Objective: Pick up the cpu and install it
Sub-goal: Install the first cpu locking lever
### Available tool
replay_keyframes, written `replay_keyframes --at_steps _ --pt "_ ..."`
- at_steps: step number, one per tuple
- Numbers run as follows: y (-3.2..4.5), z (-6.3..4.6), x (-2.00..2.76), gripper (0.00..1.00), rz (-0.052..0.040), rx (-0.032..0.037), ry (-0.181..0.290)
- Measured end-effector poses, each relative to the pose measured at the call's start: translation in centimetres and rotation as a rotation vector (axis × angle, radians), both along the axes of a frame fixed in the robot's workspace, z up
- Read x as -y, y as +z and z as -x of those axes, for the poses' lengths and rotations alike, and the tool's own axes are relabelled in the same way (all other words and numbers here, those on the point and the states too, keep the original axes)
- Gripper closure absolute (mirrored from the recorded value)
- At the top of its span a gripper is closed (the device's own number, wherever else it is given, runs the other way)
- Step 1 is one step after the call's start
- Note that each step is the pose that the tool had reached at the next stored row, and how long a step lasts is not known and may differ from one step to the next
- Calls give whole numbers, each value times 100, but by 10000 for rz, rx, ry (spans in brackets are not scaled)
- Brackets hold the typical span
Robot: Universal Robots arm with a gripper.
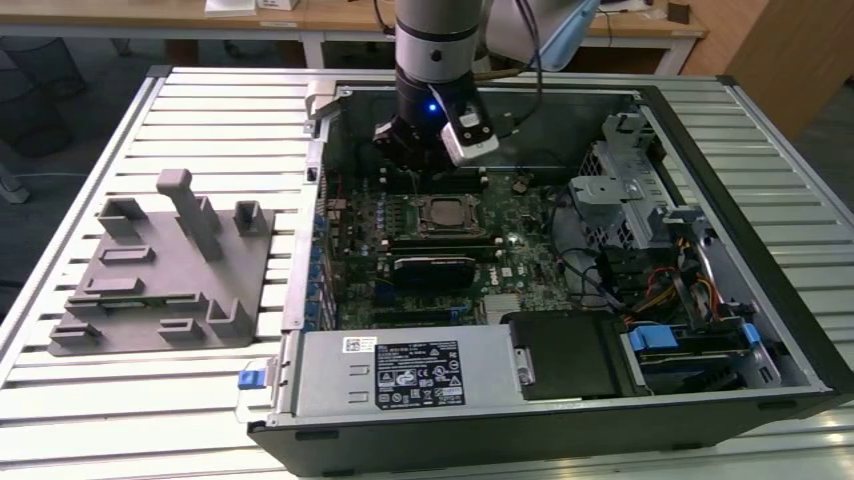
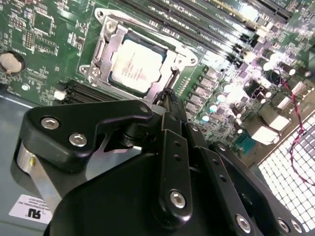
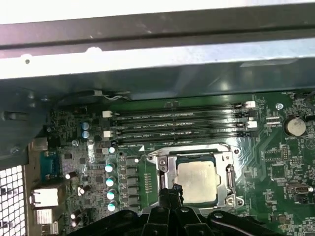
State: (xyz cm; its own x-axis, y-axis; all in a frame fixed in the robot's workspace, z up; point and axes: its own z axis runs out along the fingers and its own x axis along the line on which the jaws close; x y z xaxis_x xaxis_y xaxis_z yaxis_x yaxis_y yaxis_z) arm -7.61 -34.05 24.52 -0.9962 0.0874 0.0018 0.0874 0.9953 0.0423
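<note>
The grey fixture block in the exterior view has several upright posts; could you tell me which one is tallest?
The slim post near the block's middle; it rises well above the short stubs around it.

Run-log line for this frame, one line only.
cpu: lying in motherboard socket | gripper: low over socket edge, beside cpu

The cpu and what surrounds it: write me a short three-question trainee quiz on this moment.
1. True or false: the cpu sits within the metal socket frame.
2. In the exterior view, the grey fixture block stands: A) inside the computer case; B) on the slatted table, to the exterior view's left of the case; C) on top of the cpu.
3. Fill in: the gripper hangs over the green ___.

Key: 1 true; 2 B; 3 motherboard.
</note>
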Motion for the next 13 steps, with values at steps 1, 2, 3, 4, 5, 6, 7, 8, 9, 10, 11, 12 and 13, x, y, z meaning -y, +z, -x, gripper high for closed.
replay_keyframes --at_steps 1,2,3,4,5,6,7,8,9,10,11,12,13 --pt "-2 5 -13 89 -1 0 0" --pt "-4 11 -26 89 0 -1 -1" --pt "-8 21 -36 89 -1 1 1" --pt "-15 41 -43 89 -3 5 4" --pt "-21 63 -49 89 -3 8 5" --pt "-25 85 -54 89 -2 11 8" --pt "-28 103 -61 89 0 12 11" --pt "-32 120 -67 89 1 15 13" --pt "-35 134 -73 89 1 16 13" --pt "-37 141 -75 89 0 17 13" --pt "-38 145 -75 89 0 18 14" --pt "-39 149 -76 89 -1 20 13" --pt "-40 152 -76 89 -1 24 14"
